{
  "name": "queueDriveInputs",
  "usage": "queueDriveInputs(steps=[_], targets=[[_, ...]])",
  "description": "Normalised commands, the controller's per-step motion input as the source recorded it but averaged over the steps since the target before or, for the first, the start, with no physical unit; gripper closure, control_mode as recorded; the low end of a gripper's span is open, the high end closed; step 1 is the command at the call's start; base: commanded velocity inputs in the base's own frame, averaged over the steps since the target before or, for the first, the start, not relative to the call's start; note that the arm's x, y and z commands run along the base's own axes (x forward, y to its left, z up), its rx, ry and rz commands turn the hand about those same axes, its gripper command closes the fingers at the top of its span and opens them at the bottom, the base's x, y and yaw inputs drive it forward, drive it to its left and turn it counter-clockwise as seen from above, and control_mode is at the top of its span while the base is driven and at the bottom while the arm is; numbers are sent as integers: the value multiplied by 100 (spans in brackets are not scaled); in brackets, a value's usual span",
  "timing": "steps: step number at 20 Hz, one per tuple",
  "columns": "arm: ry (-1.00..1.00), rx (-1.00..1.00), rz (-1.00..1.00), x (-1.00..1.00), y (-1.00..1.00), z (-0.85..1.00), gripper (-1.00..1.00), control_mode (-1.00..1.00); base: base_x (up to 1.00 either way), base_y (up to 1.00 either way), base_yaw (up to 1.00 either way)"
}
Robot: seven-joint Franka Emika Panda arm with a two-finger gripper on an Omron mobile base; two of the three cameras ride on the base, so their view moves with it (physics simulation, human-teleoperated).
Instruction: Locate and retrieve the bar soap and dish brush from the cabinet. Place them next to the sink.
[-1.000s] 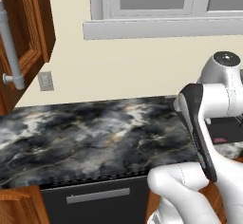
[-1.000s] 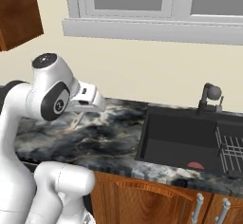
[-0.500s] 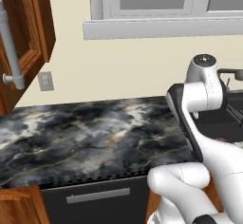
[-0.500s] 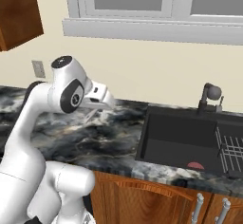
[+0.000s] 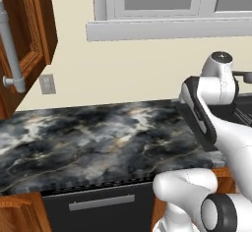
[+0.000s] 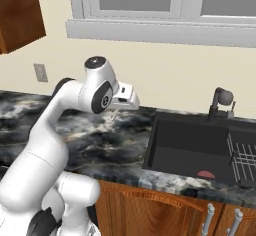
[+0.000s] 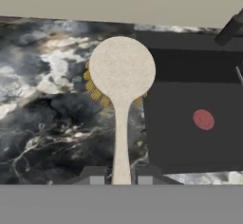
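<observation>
Dish brush (image 7: 122,71) is hanging over the dark marble surface (image 7: 42,118) beside the sink (image 7: 190,123), its stick handle pinched tight in the gripper (image 7: 121,174).

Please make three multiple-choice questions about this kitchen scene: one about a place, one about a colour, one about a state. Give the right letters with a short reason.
1. Where is the small red disc?
A. in the sink
B. on the windowsill
C. on the counter

2. What colour is the head of the dish brush?
A. blue
B. cream-white
C. black

3. What is the gripper doing?
A. standing open over the counter
B. shut on the dish brush handle
C. holding the faucet

Answers: 1 A, the disc lies on the dark sink floor. 2 B, the round head is pale cream in the hand view. 3 B, both fingertips sit tight against the thin handle.
</observation>
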Motion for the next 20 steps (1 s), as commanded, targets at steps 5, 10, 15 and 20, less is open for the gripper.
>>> queueDriveInputs(steps=[5,10,15,20], targets=[[10,0,3,60,-5,-37,100,-100,0,0,0],[6,1,2,66,0,-33,100,-100,0,0,0],[0,0,0,62,0,-49,100,-100,0,0,0],[-2,0,0,52,0,-63,100,-100,0,0,0]])
